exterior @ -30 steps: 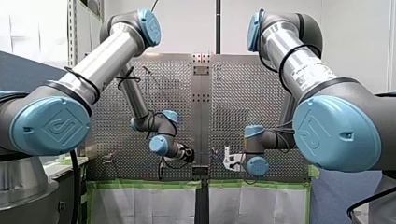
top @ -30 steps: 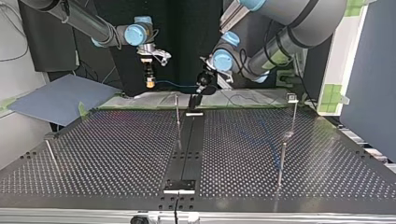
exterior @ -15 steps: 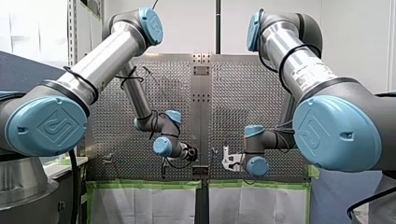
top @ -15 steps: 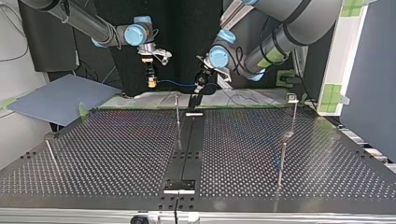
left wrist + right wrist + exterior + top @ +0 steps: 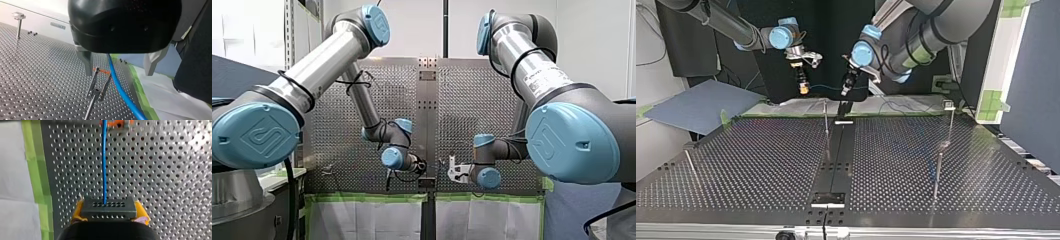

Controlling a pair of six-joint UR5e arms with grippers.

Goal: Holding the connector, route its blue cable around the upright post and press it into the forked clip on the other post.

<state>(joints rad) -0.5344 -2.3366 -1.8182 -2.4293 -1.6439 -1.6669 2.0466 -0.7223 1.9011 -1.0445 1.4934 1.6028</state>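
In the top view my right arm (image 5: 731, 27) comes in from 11 o'clock and my left arm (image 5: 931, 30) from 1 o'clock. Both wrists are bent downward, so the two grippers hang close together above the far edge of the table (image 5: 761, 165), at about 12 o'clock.

My right gripper (image 5: 804, 90) is closed on the connector (image 5: 108, 208), a flat black block with rows of small holes, clamped between yellow pads (image 5: 77, 210). My left gripper (image 5: 844, 91) sits at 3 o'clock from it, with its metal fingers (image 5: 87, 62) spread wide and gripping nothing.

The cable (image 5: 104, 160) is thin and bright blue. It leaves the connector's face and runs straight ahead of my right gripper, then spans the short gap between the grippers. At my left gripper it passes between the open fingers, nearer one of them, and goes just beside the forked clip (image 5: 96, 94). As far as we can tell, it lies outside the fork. A capped post (image 5: 950, 120) stands well apart at 3 o'clock.
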